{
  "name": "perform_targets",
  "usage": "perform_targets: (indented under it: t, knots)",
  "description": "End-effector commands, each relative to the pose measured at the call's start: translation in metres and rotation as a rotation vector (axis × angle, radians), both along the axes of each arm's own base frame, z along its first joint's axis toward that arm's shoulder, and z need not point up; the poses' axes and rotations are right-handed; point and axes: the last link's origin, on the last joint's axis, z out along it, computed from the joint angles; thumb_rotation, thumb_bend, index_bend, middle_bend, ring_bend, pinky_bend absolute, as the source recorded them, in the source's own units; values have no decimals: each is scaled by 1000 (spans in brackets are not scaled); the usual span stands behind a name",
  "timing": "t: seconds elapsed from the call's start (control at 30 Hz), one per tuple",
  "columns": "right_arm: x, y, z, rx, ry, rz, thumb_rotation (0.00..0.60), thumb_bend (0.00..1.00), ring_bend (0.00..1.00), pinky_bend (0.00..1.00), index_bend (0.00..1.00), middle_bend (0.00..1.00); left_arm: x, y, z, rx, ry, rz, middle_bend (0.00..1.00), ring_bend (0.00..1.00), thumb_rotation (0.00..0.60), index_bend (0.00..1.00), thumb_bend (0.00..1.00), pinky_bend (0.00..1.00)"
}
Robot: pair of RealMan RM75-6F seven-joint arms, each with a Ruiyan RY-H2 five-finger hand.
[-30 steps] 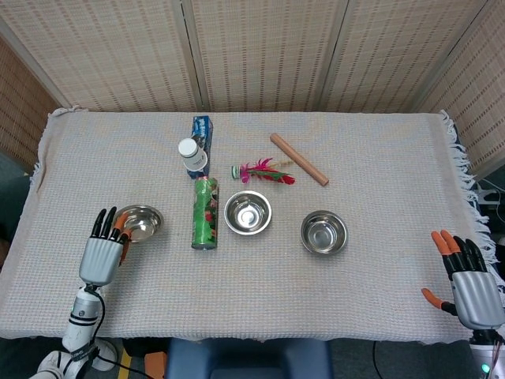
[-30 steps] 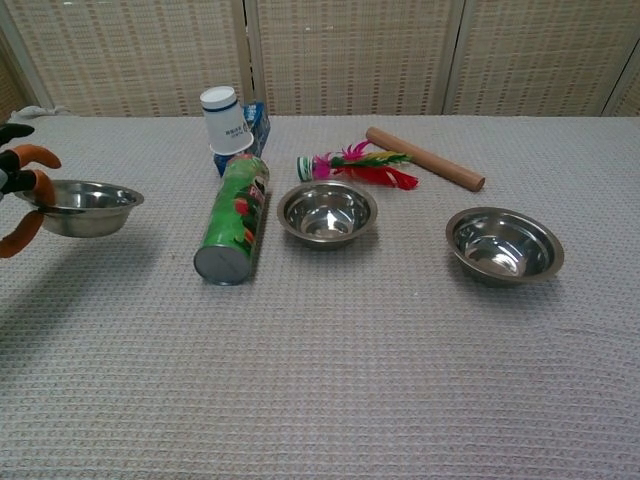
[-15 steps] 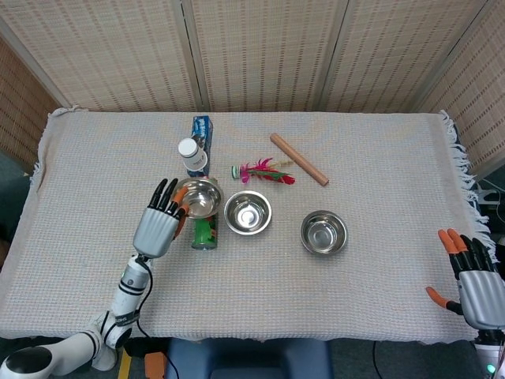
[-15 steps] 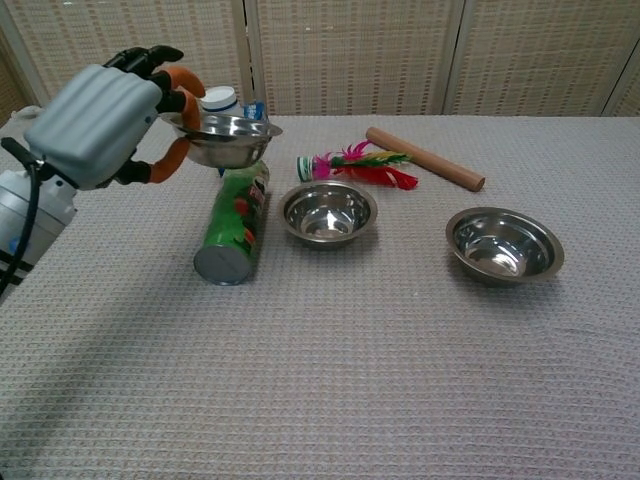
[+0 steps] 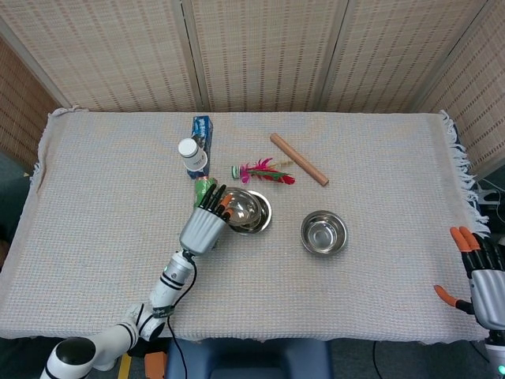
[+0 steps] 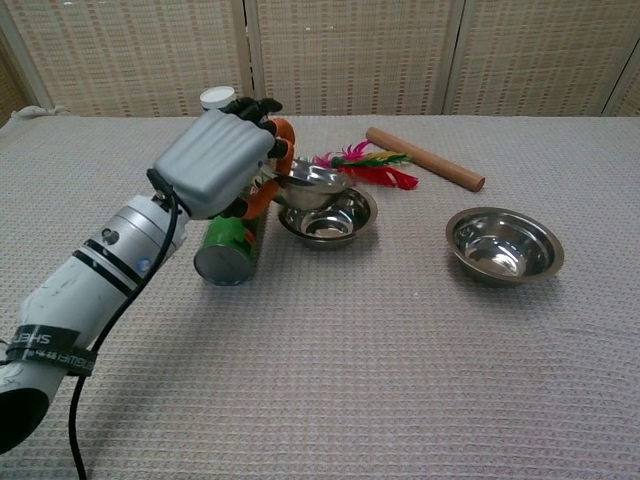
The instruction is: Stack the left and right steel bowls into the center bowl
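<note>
My left hand [image 5: 204, 227] [image 6: 218, 160] pinches the rim of a steel bowl [image 5: 242, 209] [image 6: 310, 184] and holds it tilted just above the center bowl [image 6: 335, 222], whose rim [image 5: 266, 216] shows beneath it. The right steel bowl [image 5: 323, 232] [image 6: 504, 244] sits alone on the cloth. At the table's near right corner my right hand [image 5: 486, 276] hangs with its fingers spread, holding nothing; the chest view does not show it.
A green can [image 6: 228, 250] [image 5: 203, 188] lies on its side just left of the center bowl, under my left forearm. Behind stand a white bottle [image 5: 192, 155], a blue box [image 5: 202, 128], a feather shuttlecock [image 5: 263, 171] and a wooden rod [image 5: 299, 159].
My left hand has carried the left bowl rightward over the green can until it hangs above the center bowl. The right hand has barely moved.
</note>
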Motion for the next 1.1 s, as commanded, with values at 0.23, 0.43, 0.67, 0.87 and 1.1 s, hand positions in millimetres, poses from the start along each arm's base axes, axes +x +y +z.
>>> perform_targets:
  t: [0.23,0.43,0.67,0.87,1.1]
  knots:
    - [2,1,1,2,-10,13,600,52,0,0,0,0,4,-9,-21,-66,54,18,166,37,600,314,520,119]
    - [3,2,2,-1,-15,15,600,53,0,0,0,0,9,-16,-25,-106,66,26,109,1,600,88,446,107]
    - [4,1,-5,20,2,23,600,53,0,0,0,0,1,-26,-11,-101,88,35,88,0,600,58,435,106]
    - [13,-25,-39,163,81,72,600,53,0,0,0,0,-39,-47,29,-58,74,86,89,0,600,58,434,106]
    - [37,-70,-88,301,142,159,600,69,0,0,28,0,-83,-64,66,-6,61,182,89,0,600,58,434,106]
